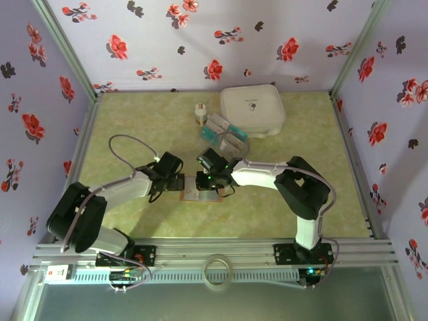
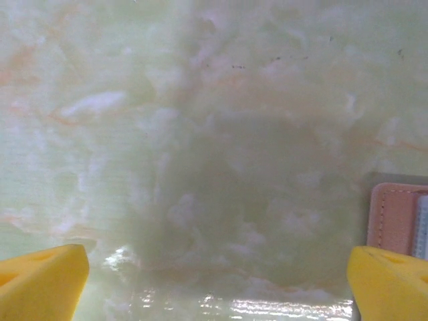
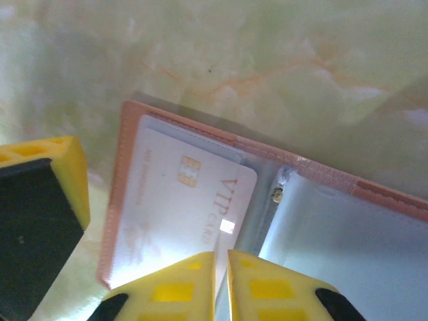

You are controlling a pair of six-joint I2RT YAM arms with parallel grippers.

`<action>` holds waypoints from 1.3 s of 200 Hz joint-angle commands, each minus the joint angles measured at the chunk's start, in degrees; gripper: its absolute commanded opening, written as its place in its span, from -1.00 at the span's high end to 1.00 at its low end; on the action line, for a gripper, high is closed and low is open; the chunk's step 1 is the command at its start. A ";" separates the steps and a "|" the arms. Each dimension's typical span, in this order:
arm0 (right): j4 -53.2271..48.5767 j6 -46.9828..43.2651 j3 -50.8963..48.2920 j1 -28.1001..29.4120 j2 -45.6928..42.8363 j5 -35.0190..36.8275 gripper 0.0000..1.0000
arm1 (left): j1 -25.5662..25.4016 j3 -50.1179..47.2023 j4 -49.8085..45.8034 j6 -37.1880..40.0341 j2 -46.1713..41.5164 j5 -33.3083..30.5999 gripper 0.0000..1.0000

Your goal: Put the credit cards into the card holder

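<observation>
Card holder (image 1: pixel 200 195) lies open on the table (image 1: pixel 134 127), in its near half, between the two claws. One white card (image 3: pixel 180 200) with a chip sits in a pocket of it. The right arm bends at the elbow and reaches to the left; the right claw (image 3: pixel 221 267) hangs over the holder, fingertips almost together, only a thin slit between. The left arm stretches low toward the holder, and the left claw (image 2: pixel 214 284) is wide. More credit cards (image 1: pixel 224 136) lie farther back, beside a white case (image 1: pixel 253 110).

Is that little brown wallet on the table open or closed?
Open. The wallet lies spread flat in the right wrist view, its clear inside pockets facing up, with a white card in one of them.
</observation>
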 commanded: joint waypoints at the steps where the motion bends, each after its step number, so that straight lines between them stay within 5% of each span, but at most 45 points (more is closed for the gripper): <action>1: -1.55 -0.58 -0.56 -0.94 -4.30 1.45 0.65 | 0.53 1.41 -2.54 1.42 -2.33 0.31 -0.99; 75: -1.88 -1.36 -8.30 -6.62 -11.48 1.57 0.42 | -0.92 1.64 -0.86 2.82 -3.82 2.04 -0.99; 172: 1.61 1.59 -14.34 -6.42 -13.96 -0.20 0.30 | -1.60 0.05 0.24 2.04 -1.15 0.24 -0.99; 260: -7.40 -0.93 -17.28 -6.91 -24.76 7.44 0.14 | -1.68 -0.66 0.97 1.60 -1.32 0.95 -0.99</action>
